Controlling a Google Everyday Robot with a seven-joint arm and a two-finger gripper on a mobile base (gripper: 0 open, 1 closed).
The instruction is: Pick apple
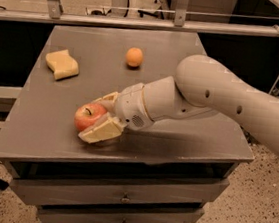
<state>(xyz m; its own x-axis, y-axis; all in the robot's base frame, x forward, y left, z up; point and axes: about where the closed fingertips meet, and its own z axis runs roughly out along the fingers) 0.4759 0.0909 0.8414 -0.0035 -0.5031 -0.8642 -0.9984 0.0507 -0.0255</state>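
Operator: Table [45,143] and arm [216,97] status?
Technician: Arm reaches to the table's front-left. Gripper [94,119] is closing, one finger on either side of the apple [86,115]. Centre the apple between them and keep closing gently; a skewed squeeze may roll it away.

My gripper [99,115] is sitting at the apple [87,115] near the table's [185,151] front edge. My arm [207,91] is blocking the right side. The sponge [62,64] and the orange [134,57] are lying well apart at the back, leaving bare tabletop between them. A rail [139,23] is crossing behind the table.
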